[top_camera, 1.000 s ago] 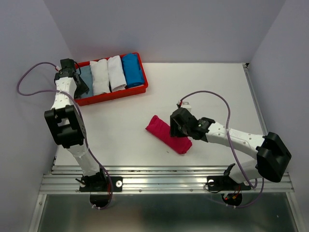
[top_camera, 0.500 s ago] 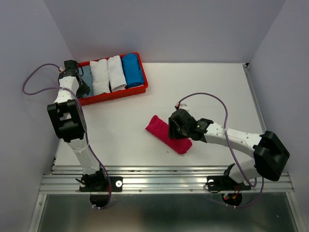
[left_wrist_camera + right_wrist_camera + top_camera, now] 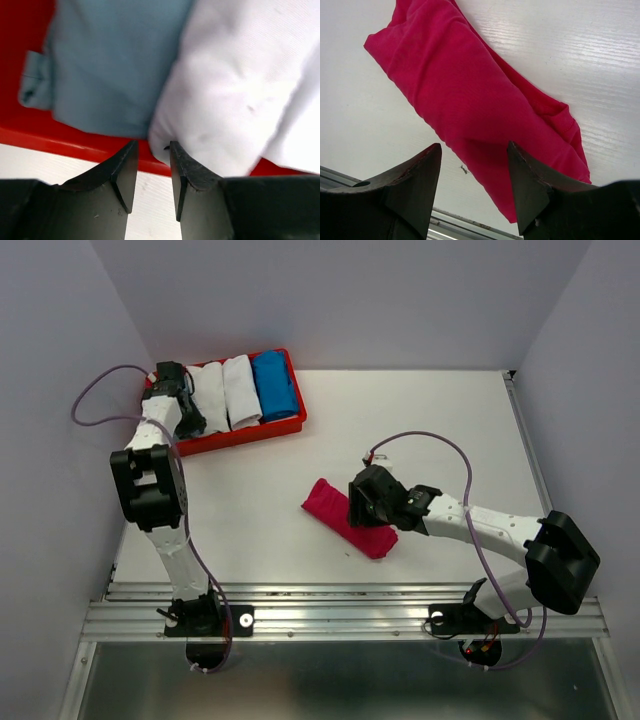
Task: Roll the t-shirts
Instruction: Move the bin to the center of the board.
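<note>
L fingers narrow, slim gap, nothing betw them. L gripper hangs over the tray's near rim at the table's 11 o'clock. Its tips sit by the end of a white tee, w/ the grey-blue tee at that one's 9.

R fingers wide and empty. R gripper straddles the pink tee from above, cloth under the gap. You can't tell if the tips touch it.

Pink tee: on the table, near centre, a touch toward 6, lying along a 10-to-4 line. It's a long flattish bundle. Wrist view shows a loose fold poking out at one end, so it reads as rolled but slack, not tight.

Progress, as you'd judge it:
- Done: four rolls side by side in the tray. From 9 to 3 they run grey-blue, white, 2nd white tee, blue tee.
- Left: pink only. Prob needs tightening or tucking, then maybe a move to the tray. Little spare room shows there.
- Neither arm holds cloth, so the last tee isn't in hand yet.
</note>
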Controlling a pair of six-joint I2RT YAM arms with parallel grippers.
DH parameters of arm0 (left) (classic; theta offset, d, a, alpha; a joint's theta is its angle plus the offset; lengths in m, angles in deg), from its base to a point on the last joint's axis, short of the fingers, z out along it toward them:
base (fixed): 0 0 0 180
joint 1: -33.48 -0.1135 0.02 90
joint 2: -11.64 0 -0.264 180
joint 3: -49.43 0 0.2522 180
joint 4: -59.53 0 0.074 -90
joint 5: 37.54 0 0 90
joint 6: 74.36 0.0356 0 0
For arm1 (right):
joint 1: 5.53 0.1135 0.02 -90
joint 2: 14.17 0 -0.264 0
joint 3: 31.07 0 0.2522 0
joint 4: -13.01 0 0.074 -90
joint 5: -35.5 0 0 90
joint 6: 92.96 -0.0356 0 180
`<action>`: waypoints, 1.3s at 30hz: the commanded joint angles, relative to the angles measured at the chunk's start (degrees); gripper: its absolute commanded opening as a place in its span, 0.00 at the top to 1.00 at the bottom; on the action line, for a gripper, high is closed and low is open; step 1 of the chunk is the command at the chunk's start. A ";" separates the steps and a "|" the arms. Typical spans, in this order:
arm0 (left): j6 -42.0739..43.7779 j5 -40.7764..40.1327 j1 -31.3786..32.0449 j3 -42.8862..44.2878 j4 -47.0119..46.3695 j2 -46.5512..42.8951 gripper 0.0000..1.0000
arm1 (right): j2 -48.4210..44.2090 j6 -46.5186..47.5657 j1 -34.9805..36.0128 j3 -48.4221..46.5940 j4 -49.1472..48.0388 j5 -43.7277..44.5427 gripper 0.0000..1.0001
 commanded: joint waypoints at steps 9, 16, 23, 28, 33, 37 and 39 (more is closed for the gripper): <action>-1.78 -0.03 21.47 24.74 8.52 4.43 0.50 | -1.30 -1.47 -0.21 -0.61 -1.82 2.37 0.36; -3.72 1.56 27.19 37.33 10.29 15.41 0.48 | -2.17 -2.44 -0.21 -0.09 -0.95 2.10 0.34; -4.16 4.26 29.92 38.22 7.04 19.82 0.43 | -2.70 -2.97 -0.21 0.62 -0.42 2.28 0.31; -4.51 4.98 30.72 37.78 6.16 22.01 0.43 | -2.44 -2.79 -0.21 0.35 0.02 2.28 0.30; -4.60 7.35 32.03 37.52 5.45 23.07 0.46 | -2.18 -2.62 -0.21 0.18 0.02 2.98 0.29; -5.03 10.16 34.84 34.11 3.79 21.94 0.47 | -2.44 -2.88 -2.56 -0.17 0.20 3.52 0.24; -5.56 12.96 35.90 31.73 2.38 21.05 0.47 | -2.79 -2.79 -4.85 0.00 0.11 2.46 0.23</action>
